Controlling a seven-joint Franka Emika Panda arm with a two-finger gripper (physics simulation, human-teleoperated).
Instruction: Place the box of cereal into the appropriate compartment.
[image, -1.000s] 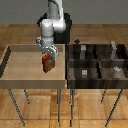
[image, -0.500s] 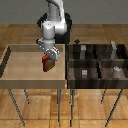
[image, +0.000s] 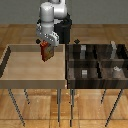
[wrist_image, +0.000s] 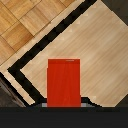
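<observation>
Cereal box held in the air above the light bin.

The claw (image: 46, 48) is clenched on the box of cereal (image: 46, 51) and grips it at its upper end, so the box hangs below the fingers, a little tilted, and touches no surface. In the exterior view it is over the far right part of the light wooden bin (image: 10, 75), which stands on thin legs at the exterior view's left. Just beside this bin, at the exterior view's right, stands the dark bin (image: 95, 84) divided into four compartments, and small grey blocks (image: 84, 73) sit inside some of them. In the wrist view the red face of the box (wrist_image: 64, 82) fills the middle, with the pale bin floor (wrist_image: 100, 55) under it and the parquet floor (wrist_image: 25, 22) beyond the dark rim.
</observation>
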